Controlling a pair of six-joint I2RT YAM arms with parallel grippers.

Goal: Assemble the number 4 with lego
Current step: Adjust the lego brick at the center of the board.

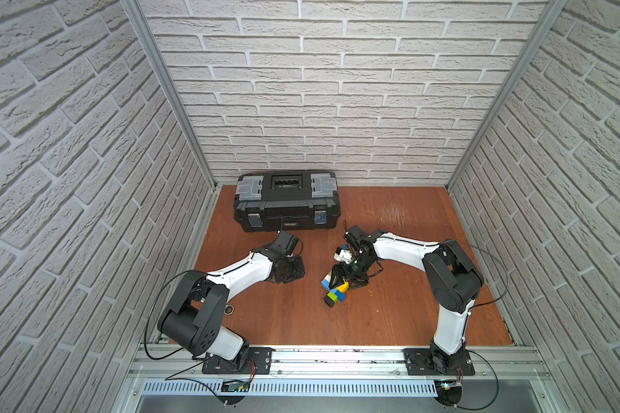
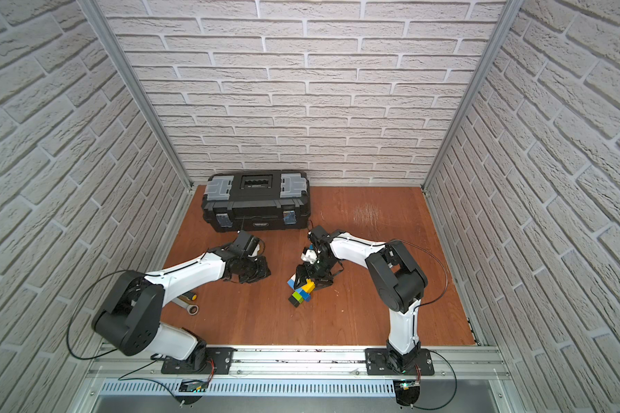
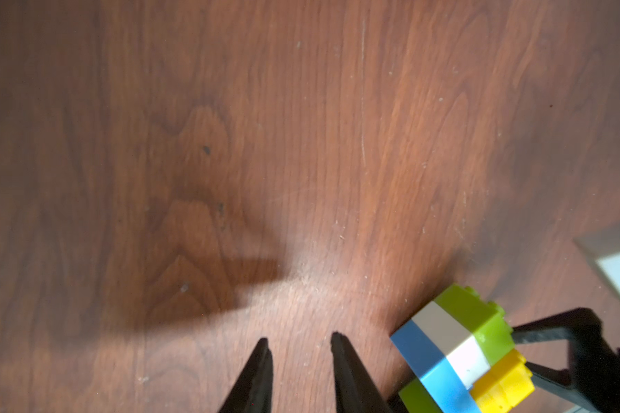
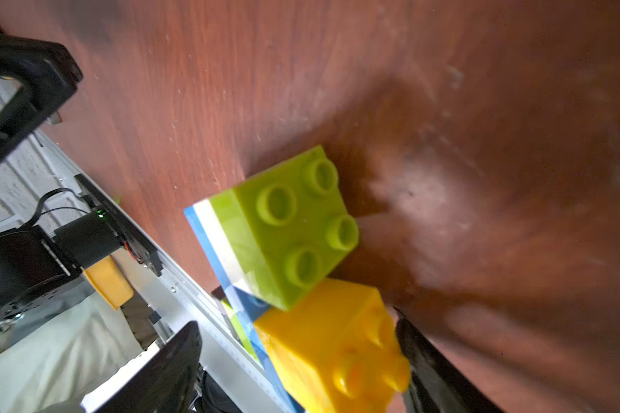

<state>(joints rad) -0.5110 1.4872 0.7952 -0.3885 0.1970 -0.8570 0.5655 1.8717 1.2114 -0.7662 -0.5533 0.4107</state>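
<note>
The lego figure (image 1: 333, 293) lies flat near the table's middle: a blue crossbar (image 3: 430, 364), a white brick (image 3: 448, 339) and a lime green brick (image 4: 290, 221) on one side, and a yellow brick (image 4: 337, 350) beside them. A green-black stem (image 2: 295, 299) points toward the front. My right gripper (image 4: 296, 320) hangs over the figure's far end, open. Its fingers stand wide on either side of the yellow brick, with a clear gap on one side. My left gripper (image 3: 299, 340) is open a little over bare wood just left of the figure, holding nothing.
A big black toolbox (image 1: 286, 202) stands at the back left against the wall. A wrench (image 2: 188, 307) and a yellow-handled screwdriver (image 2: 189, 296) lie near the left arm's elbow. Brick-pattern walls enclose three sides and a metal rail (image 1: 337, 359) runs along the front.
</note>
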